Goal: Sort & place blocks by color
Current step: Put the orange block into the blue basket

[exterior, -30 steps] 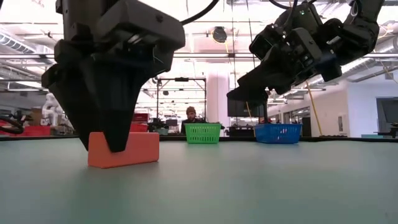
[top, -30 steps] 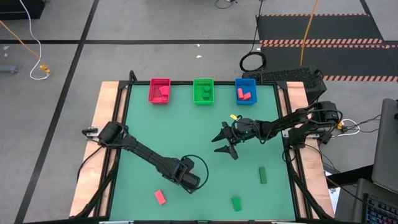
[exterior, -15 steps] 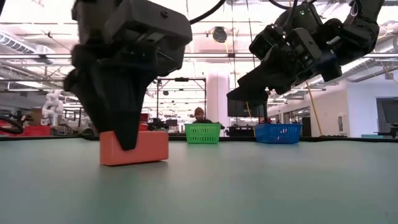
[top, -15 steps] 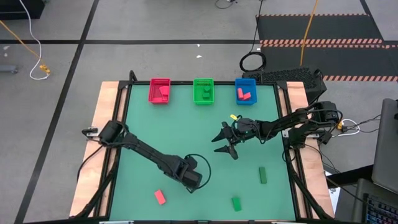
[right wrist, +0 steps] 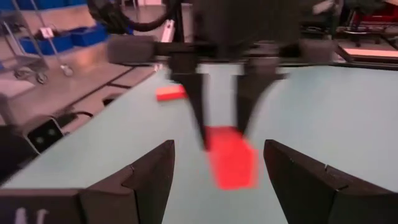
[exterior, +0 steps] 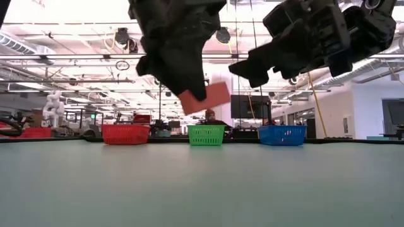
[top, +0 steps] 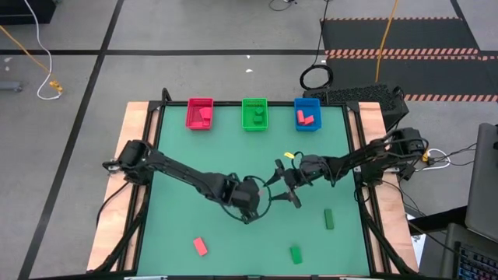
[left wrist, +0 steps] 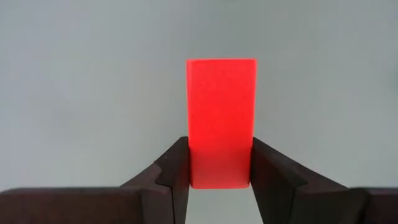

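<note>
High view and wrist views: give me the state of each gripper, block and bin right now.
left gripper: shut on the red block, lifted off the table
right gripper: open, empty, facing the held block
red bin: holds red blocks
green bin: holds green blocks
blue bin: holds red blocks
loose red block: flat on table
two green blocks: flat on table

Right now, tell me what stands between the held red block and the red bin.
Nothing visible does. The left end effector holds the red block mid-table; bare mat runs to the red bin. The right end effector sits on the opposite side, open.
</note>
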`<state>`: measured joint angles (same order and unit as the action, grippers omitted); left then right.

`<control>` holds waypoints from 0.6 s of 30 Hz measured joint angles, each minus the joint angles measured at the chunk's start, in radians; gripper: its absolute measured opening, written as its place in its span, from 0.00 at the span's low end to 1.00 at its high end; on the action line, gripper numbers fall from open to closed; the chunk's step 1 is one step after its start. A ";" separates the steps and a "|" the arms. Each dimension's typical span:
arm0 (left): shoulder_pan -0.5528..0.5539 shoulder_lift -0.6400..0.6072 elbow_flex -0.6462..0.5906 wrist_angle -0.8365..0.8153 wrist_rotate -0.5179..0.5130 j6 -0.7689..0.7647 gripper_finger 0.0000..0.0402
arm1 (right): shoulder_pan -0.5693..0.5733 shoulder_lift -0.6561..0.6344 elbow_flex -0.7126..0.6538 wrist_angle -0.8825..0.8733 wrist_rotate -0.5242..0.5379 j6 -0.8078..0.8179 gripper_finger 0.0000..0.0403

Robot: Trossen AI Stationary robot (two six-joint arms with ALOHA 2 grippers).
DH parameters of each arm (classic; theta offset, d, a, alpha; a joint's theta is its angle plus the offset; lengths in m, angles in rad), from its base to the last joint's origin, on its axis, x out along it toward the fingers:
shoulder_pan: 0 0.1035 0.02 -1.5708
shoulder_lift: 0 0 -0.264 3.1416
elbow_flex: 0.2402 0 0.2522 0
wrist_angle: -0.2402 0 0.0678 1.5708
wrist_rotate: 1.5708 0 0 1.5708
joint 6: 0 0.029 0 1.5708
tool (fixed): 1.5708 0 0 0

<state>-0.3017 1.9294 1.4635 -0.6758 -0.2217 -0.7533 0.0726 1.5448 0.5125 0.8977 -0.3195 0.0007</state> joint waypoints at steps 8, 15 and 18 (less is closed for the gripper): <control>0.010 -0.021 0.000 0.138 -0.082 0.211 0.33 | 0.003 0.000 0.000 0.048 0.116 0.067 0.60; 0.012 -0.021 0.000 0.153 -0.103 0.252 0.33 | 0.008 0.000 0.000 0.063 0.133 0.092 0.60; 0.013 -0.021 0.000 0.157 -0.104 0.257 0.33 | 0.015 0.000 0.000 0.054 0.134 0.092 0.60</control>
<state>-0.2882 1.9087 1.4635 -0.5190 -0.3256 -0.4961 0.0874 1.5452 0.5125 0.9516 -0.1851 0.0929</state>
